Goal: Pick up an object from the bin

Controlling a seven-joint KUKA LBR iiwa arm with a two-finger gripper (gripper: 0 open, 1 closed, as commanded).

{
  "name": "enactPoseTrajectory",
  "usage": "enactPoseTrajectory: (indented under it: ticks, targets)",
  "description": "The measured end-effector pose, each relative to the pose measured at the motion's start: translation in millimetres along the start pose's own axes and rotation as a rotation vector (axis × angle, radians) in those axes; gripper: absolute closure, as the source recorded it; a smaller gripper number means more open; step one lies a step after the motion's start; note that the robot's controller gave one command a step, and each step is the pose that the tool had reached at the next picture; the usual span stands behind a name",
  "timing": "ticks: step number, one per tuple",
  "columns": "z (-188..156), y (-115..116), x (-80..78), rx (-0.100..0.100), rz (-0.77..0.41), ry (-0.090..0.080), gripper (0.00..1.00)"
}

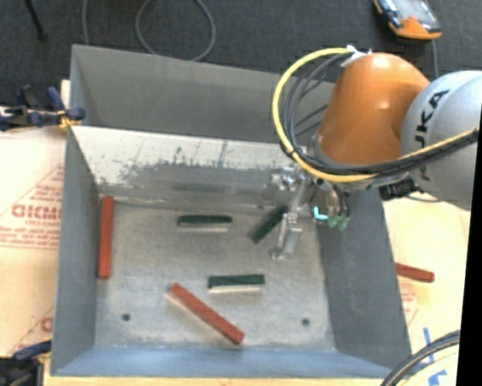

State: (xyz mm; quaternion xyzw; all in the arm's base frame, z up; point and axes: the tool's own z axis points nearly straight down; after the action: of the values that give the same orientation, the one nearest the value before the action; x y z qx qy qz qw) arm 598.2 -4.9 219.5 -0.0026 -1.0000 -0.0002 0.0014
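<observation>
Grey metal bin (79, 240) holding five loose sticks, red and dark green. The gripper (283, 239) sits low at the back right, with a tilted dark green stick (265, 227) against its left side. Whether it is open or closed cannot be told. The pick looks unfinished.

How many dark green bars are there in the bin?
3 green bars: one back centre, one mid-floor, one tilted beside the gripper. The arm may hide others.

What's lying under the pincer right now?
A slanted dark green bar pokes out beside the pincer; its right end is covered, so contact is unclear.
</observation>
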Motion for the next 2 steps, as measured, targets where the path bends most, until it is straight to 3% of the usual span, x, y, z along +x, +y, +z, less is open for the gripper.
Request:
enactPoseTrajectory:
  ticks: [1, 2]
  targets:
    - [149, -18, 10.3, -0.001, 0.033, -0.003, 0.0]
    - [149, 17, 37.9, 0.0, -0.044, -0.004, 0.0]
